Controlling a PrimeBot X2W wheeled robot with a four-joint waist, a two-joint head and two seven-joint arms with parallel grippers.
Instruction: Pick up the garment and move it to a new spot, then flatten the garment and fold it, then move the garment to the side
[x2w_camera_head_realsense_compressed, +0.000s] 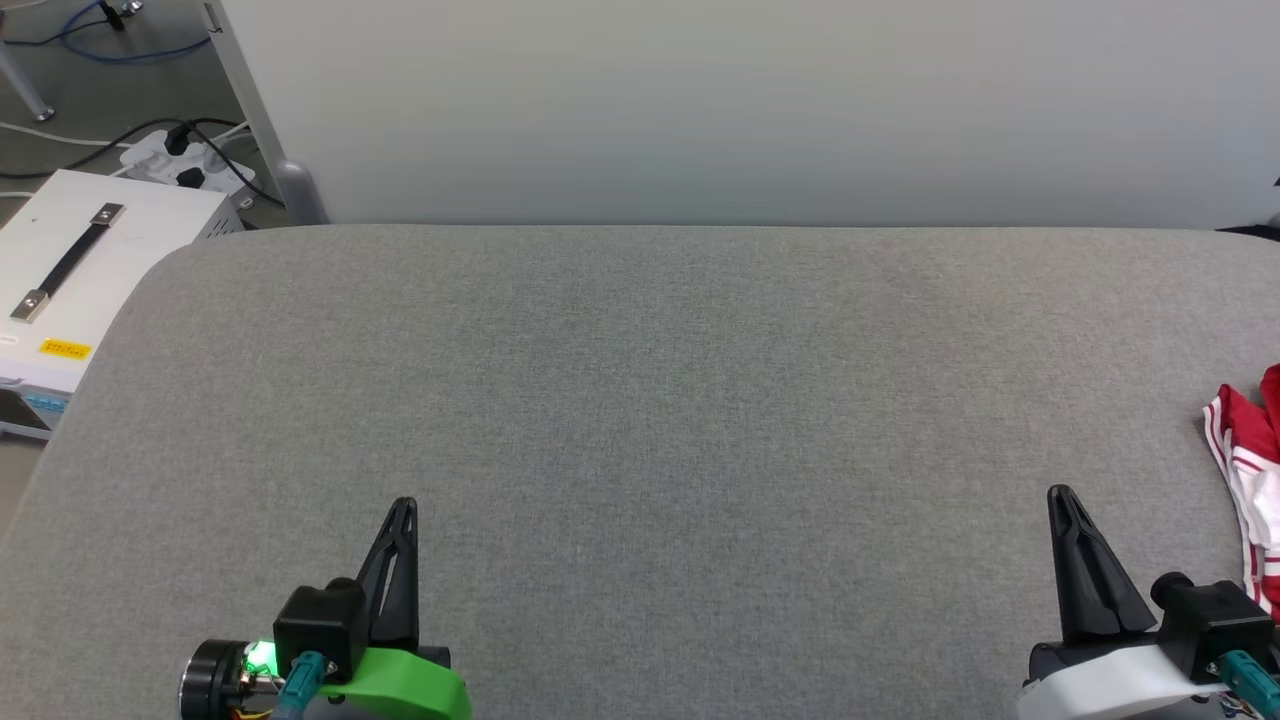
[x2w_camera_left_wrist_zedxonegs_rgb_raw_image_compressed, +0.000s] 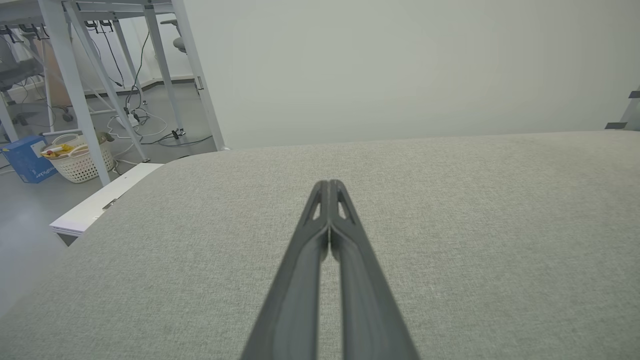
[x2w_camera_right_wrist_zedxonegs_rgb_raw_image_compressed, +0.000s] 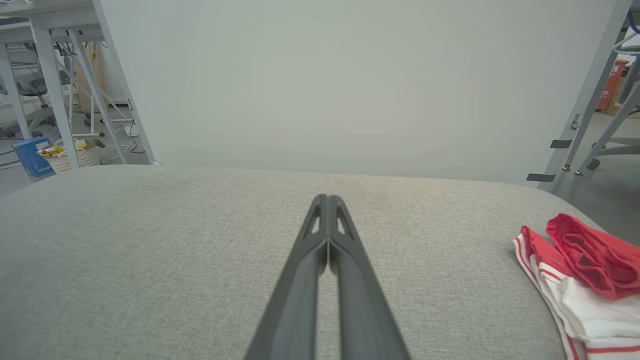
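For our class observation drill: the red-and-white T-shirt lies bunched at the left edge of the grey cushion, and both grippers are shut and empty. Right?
One detail is wrong: the red-and-white T-shirt lies bunched at the right edge of the grey cushion, as the head view shows. The left gripper and right gripper are indeed shut and empty.

Cut off by head view's right edge and right wrist view's lower right corner: crumpled garment (x2w_camera_head_realsense_compressed: 1248, 470). Too small to read: yellow label (x2w_camera_head_realsense_compressed: 65, 349) on white box (x2w_camera_head_realsense_compressed: 140, 270), cropped at left.
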